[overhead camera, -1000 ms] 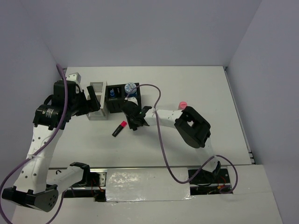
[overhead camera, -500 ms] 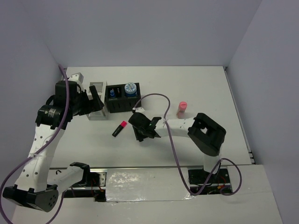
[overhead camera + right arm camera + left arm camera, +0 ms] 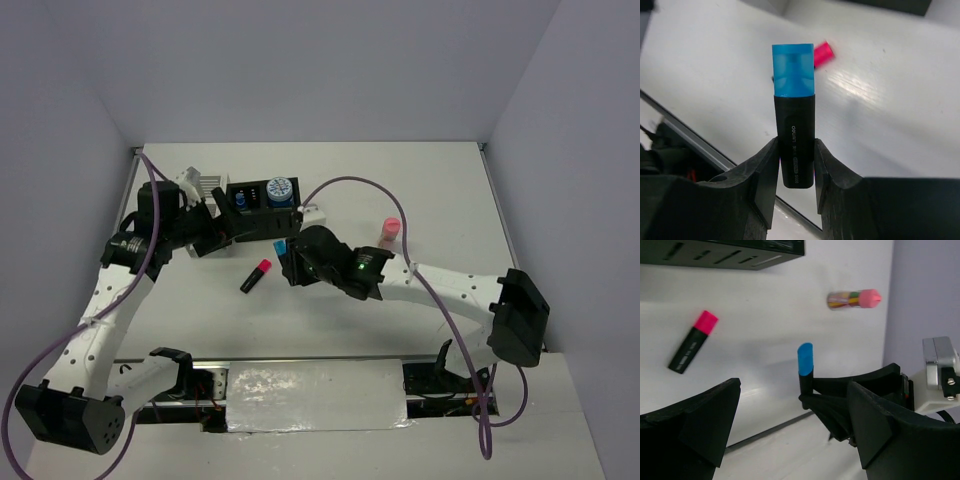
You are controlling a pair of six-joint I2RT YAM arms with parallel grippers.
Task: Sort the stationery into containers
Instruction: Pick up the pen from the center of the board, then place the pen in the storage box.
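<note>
Blue-capped highlighter [image 3: 793, 131] between right jaws

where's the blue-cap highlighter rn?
Top view: blue-cap highlighter is clamped in the right gripper, just in front of the black organizer, right of the pink-cap highlighter.

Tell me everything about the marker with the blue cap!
The blue-capped highlighter is short, with a black plastic-looking body, white "deli" lettering and a see-through blue cap that is on. The right gripper pinches its lower body between both fingers and holds it above the table, with the cap pointing away from the gripper. Nothing else touches it.
</note>
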